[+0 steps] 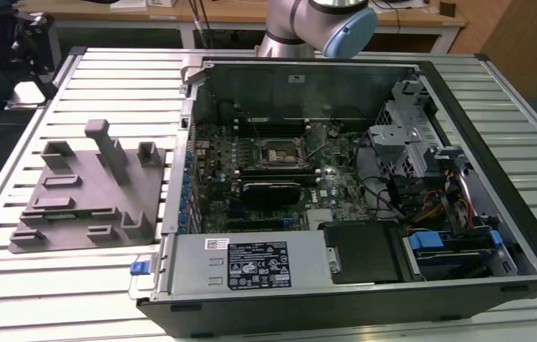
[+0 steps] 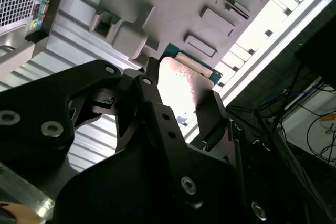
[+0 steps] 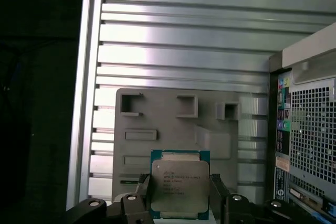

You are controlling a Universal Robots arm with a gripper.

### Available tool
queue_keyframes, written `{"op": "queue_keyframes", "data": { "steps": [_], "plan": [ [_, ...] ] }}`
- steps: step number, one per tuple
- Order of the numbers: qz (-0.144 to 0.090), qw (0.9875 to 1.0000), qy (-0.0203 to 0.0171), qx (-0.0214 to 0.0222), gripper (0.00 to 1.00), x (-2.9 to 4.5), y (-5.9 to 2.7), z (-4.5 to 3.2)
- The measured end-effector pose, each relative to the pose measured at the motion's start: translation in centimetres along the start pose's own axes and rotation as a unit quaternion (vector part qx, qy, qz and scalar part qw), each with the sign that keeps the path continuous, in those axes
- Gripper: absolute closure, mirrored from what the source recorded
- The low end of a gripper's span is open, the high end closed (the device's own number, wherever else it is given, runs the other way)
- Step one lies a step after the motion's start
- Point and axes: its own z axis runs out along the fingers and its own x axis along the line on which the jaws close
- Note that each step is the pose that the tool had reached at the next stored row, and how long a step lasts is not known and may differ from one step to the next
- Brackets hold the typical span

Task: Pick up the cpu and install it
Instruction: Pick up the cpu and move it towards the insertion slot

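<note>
Two opposite cpu edges sit clamped by the tool.

The exterior view looked steeply down from above onto the open computer case and, at the exterior view's left, the grey fixture. Both wrist views sat close behind the gripper, facing that fixture and the slatted table, both shared with the exterior view.

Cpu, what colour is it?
The cpu is pale silver on top with a teal-green border, clearest in the first wrist view.
</note>
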Motion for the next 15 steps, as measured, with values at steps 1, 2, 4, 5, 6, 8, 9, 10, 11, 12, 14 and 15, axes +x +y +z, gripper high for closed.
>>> {"op": "queue_keyframes", "data": {
  "steps": [1, 2, 4, 5, 6, 8, 9, 10, 11, 12, 14, 15],
  "plan": [
    [0.0, 1.0, 0.0, -0.0001, 0.47, -0.12, 0.0, 0.0],
    [0.0, 1.0, 0.0001, -0.0002, 0.47, -0.23, 0.0, -0.01],
    [0.0, 1.0, 0.0, -0.0005, 0.47, -0.44, 0.0, 0.0],
    [0.0, 1.0, 0.0, -0.0007, 0.47, -0.53, 0.0, 0.0],
    [0.0, 1.0, 0.0, -0.0008, 0.47, -0.63, 0.01, 0.0],
    [0.0, 1.0, 0.0, -0.001, 0.47, -0.82, 0.01, 0.0],
    [0.0, 1.0, 0.0, -0.0011, 0.47, -0.93, 0.02, 0.0],
    [0.0, 1.0, 0.0, -0.0013, 0.47, -1.04, 0.02, 0.0],
    [0.0, 1.0, 0.0, -0.0014, 0.47, -1.18, 0.02, 0.0],
    [0.0, 1.0, 0.0, -0.0016, 0.47, -1.31, 0.02, 0.0],
    [0.0, 1.0, 0.0, -0.0018, 0.47, -1.58, 0.02, 0.0],
    [0.0, 1.0, 0.0, -0.002, 0.47, -1.71, 0.02, 0.0]
  ]
}}
